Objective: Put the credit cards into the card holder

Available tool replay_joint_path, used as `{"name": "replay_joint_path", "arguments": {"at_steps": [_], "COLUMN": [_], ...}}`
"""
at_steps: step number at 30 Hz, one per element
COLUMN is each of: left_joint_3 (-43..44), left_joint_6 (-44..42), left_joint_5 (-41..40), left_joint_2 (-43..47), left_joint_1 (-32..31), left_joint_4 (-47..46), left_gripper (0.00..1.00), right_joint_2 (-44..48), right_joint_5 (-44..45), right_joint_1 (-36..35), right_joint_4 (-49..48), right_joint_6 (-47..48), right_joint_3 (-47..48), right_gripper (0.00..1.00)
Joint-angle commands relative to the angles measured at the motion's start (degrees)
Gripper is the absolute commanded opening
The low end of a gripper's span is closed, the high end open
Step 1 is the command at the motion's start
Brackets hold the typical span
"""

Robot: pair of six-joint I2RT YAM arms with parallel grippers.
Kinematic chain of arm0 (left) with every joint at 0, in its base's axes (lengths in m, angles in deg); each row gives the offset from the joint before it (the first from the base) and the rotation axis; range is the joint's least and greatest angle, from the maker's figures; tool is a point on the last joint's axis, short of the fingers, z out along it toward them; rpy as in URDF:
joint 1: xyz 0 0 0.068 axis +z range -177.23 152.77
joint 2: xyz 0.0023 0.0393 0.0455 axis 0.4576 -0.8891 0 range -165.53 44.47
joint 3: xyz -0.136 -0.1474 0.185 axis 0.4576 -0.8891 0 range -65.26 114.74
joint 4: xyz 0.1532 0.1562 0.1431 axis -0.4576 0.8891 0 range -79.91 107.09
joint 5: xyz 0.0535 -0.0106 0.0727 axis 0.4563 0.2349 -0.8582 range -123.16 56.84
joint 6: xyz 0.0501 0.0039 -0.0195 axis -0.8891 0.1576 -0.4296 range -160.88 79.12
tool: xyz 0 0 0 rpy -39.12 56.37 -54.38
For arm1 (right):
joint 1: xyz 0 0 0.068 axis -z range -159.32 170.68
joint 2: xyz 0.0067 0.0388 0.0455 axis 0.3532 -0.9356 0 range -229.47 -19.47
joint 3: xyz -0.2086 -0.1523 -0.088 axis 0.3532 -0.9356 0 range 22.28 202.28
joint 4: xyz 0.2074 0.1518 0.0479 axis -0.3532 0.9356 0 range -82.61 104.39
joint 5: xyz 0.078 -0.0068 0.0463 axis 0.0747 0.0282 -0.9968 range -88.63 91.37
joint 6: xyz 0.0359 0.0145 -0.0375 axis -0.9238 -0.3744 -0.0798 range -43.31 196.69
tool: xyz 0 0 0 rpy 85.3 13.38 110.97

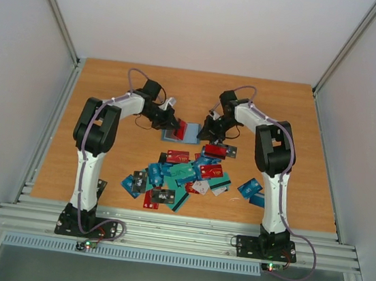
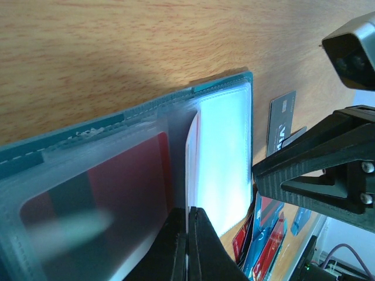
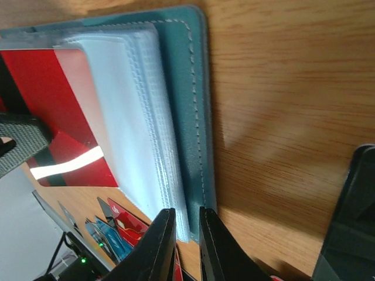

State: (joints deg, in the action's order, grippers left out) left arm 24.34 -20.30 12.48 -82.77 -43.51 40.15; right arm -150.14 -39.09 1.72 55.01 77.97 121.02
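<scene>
The card holder [image 1: 174, 136] lies open on the wooden table [image 1: 111, 97], just above the middle of the top view, between the two arms. The loose credit cards [image 1: 184, 174] are heaped below it, toward the bottom of the frame.

A red card [image 3: 47, 111] already sits inside one of the clear plastic sleeves [image 3: 137, 117]. The left claw [image 2: 187, 215] is pinched tight on a single sleeve leaf at the bottom centre of its wrist view, lifting it away from the white page behind. The right claw [image 3: 187, 215] stands narrow on the lower edge of the sleeve stack, beside the teal cover.

The step in hand looks like parting the leaves to open a free pocket. To do it well, the left claw should keep hold of only the one leaf and lift it gently, so the thin plastic does not tear or drag the holder across the table. The right claw should pin the rest of the stack flat and hold the cover steady. The pocket mouth should face the heap, so a card can slide in squarely.
</scene>
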Motion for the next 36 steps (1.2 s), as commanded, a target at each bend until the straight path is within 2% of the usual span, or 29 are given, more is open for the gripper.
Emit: {"name": "replay_joint_path", "arguments": {"at_steps": [1,36], "left_joint_3": [0.2,-2.5], "left_joint_6": [0.2,5.2], "left_joint_5": [-1.0,3.0], "left_joint_2": [-1.6,-3.2], "left_joint_1": [-0.5,-2.9], "left_joint_4": [-1.3,-7.6], "left_gripper": [0.00,0.00], "right_joint_2": [-1.4,-2.2], "right_joint_5": [0.3,-4.0], "right_joint_1": [-0.1,-0.9], "right_joint_4": [0.0,-2.2], "right_joint_6": [1.1,0.7], "right_joint_3": [-1.0,-2.9], "right_gripper": [0.13,0.12]}}
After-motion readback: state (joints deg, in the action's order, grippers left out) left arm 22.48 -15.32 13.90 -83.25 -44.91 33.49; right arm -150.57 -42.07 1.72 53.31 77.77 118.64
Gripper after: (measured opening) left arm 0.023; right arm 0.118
